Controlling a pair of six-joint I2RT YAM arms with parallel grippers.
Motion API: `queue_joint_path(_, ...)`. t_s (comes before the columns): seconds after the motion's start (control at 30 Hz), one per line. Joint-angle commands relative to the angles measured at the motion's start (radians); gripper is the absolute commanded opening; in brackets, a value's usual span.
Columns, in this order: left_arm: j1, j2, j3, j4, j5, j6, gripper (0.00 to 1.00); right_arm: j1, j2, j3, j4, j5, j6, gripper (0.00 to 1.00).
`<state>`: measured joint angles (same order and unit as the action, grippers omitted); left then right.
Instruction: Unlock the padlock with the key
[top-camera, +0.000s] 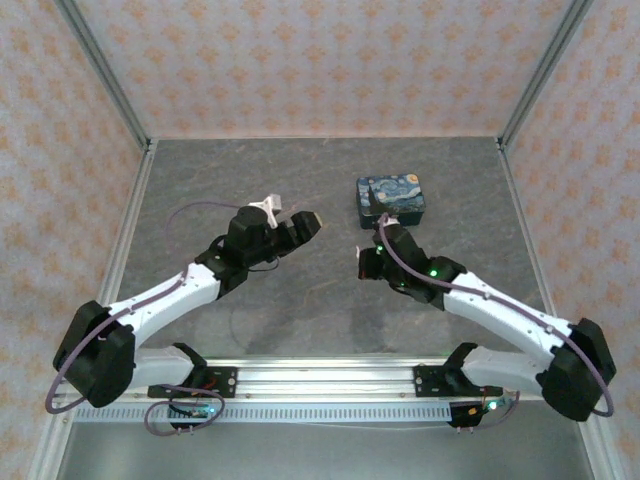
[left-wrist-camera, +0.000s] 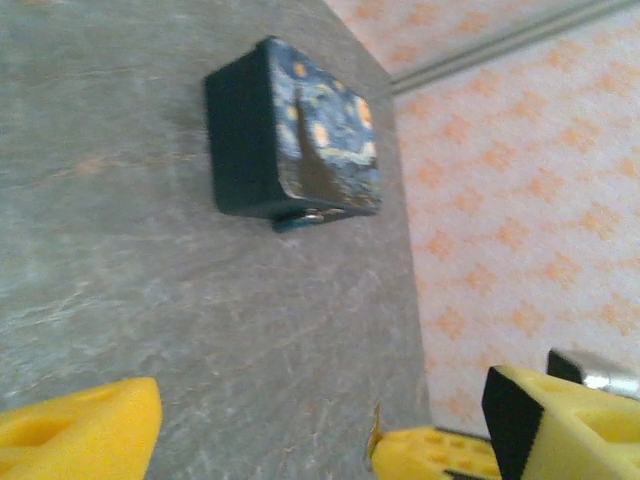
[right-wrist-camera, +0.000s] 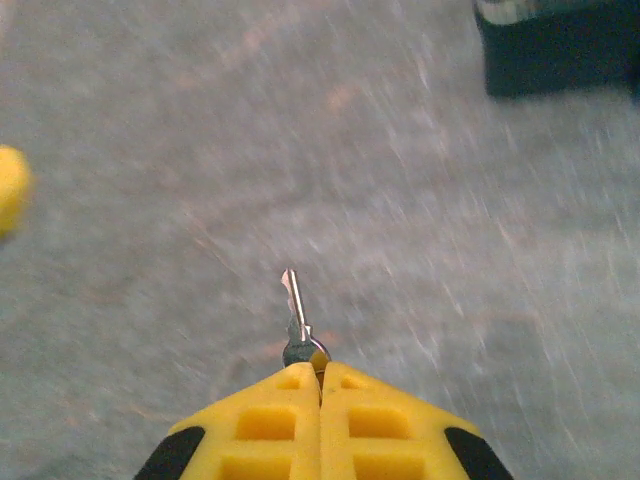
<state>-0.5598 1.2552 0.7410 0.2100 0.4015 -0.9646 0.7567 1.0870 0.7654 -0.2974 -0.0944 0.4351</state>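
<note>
"Grey stone-look table (top-camera: 300, 160), papered walls all round. What are you holding?"

"I am pinching the key (right-wrist-camera: 296, 315) by its head in my right gripper (right-wrist-camera: 320, 378). The jaws are pressing fully together and the blade is pointing out ahead above the table."

"And the other arm?"

"My left gripper (top-camera: 298, 222) is hanging spread wide with nothing in it. It is sitting left of the right one and facing the blue painted box (top-camera: 391, 198) at the far right."

"Where is the padlock lying?"

"The padlock (left-wrist-camera: 300, 218) is resting against the box's edge, touching it. I think it is on the near side, though my left wrist view is blurring it. The key is hovering apart from it."
</note>
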Motion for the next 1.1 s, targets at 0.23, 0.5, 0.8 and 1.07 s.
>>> queue_joint_path(0.23, -0.074, 0.01, 0.079, 0.068, 0.093, 0.124, 0.68, 0.006, -0.065, -0.018, 0.234, -0.033, -0.169, 0.0)
queue_joint_path(0.5, -0.116, 0.068, 0.119, 0.097, 0.102, 0.123, 0.58, 0.006, -0.058, -0.009, 0.243, -0.088, -0.188, 0.0)
queue_joint_path(0.8, -0.119, 0.081, 0.124, 0.094, 0.076, 0.121, 0.47, 0.007, -0.057, -0.009, 0.243, -0.132, -0.185, 0.0)
queue_joint_path(1.07, -0.12, 0.081, 0.125, 0.086, 0.069, 0.124, 0.38, 0.008, -0.055, -0.011, 0.249, -0.161, -0.188, 0.0)
